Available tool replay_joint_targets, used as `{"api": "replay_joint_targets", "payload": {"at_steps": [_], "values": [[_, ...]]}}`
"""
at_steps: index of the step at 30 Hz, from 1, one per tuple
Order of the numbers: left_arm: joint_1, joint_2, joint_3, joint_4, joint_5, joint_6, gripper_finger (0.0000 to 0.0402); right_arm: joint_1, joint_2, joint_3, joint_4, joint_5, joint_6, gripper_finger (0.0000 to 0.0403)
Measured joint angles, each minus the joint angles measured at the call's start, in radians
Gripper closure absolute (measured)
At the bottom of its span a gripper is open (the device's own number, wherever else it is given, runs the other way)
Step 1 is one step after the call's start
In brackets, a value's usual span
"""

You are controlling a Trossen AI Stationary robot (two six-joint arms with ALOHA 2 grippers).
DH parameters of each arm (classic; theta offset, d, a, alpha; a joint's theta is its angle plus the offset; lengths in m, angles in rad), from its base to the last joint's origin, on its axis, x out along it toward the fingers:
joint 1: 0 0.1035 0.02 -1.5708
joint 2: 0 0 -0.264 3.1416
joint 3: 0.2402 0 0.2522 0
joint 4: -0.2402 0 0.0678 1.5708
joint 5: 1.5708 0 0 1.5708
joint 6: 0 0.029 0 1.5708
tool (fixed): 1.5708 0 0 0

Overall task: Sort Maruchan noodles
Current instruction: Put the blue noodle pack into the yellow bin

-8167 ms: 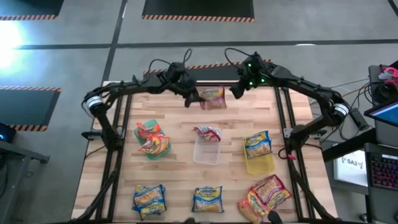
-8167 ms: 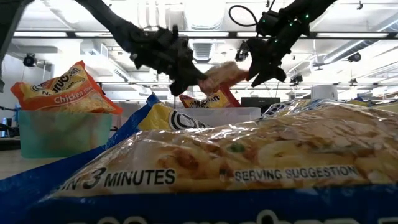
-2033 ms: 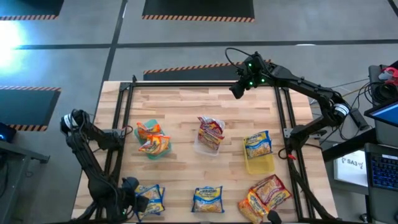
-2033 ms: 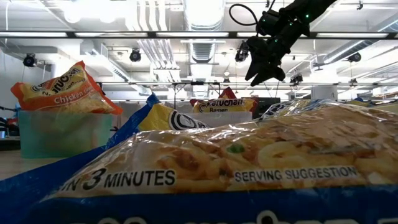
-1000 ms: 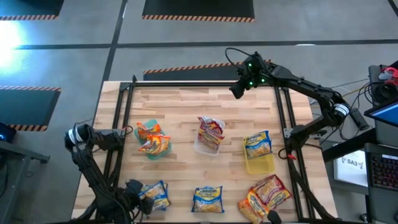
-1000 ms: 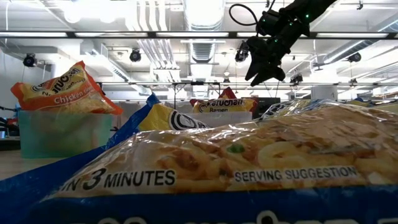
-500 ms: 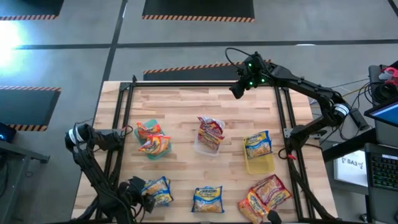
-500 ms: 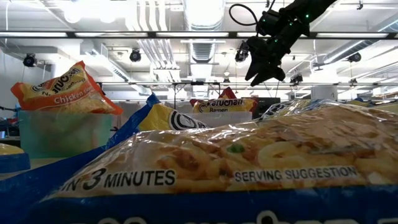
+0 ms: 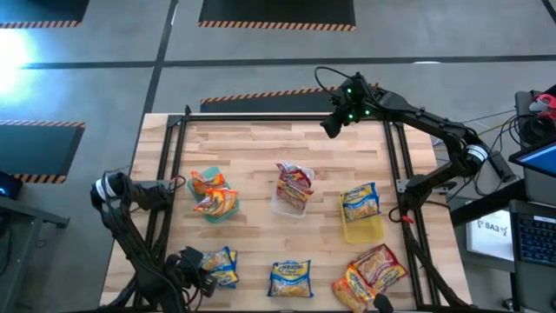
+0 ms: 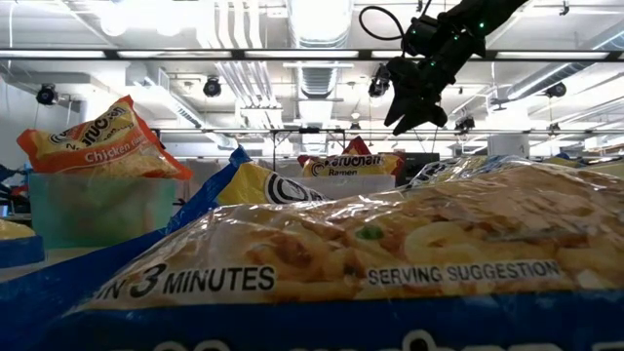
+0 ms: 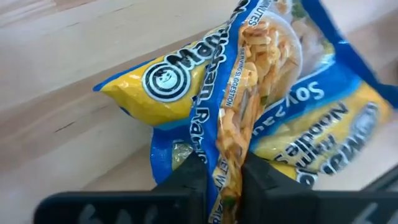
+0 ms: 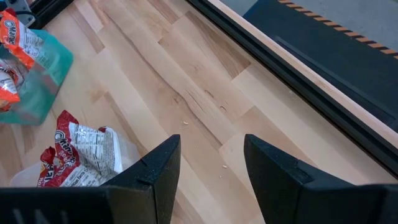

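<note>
The sorting looked partly done. Orange packets [image 9: 211, 191] sat in the green bin [image 9: 228, 209] on the left, a red packet [image 9: 294, 183] lay in the clear bin [image 9: 280, 207] in the middle, and one blue and yellow packet [image 9: 359, 203] lay on the yellow bin [image 9: 368, 229] on the right. Loose on the wooden table [image 9: 252, 148] were a blue packet at the near edge [image 9: 290, 278] and some orange and red packets at the near right corner [image 9: 369, 271]. The left gripper [image 11: 219, 177] was at the near left corner, its jaws pinching another blue packet [image 11: 261, 106] by its edge. The right gripper [image 12: 208, 158] hung over the far side, jaws spread and empty. I judged that several packets remained to sort.
</note>
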Motion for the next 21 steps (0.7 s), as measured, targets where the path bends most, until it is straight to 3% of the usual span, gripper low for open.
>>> {"api": "replay_joint_targets", "payload": {"at_steps": [8, 17, 21], "values": [[0.0, -0.034, 0.035, -0.016, -0.057, 0.07, 0.0385, 0.0, 0.0, 0.0, 0.0, 0.0, 0.0, 0.0236], [-0.002, -0.039, 0.079, -0.075, -0.024, 0.103, 0.0388, 0.0, 0.0, 0.0, 0.0, 0.0, 0.0, 0.0236], [-0.002, -0.04, 0.122, -0.139, -0.095, 0.109, 0.0389, 0.0, 0.0, 0.0, 0.0, 0.0, 0.0, 0.0236]]}}
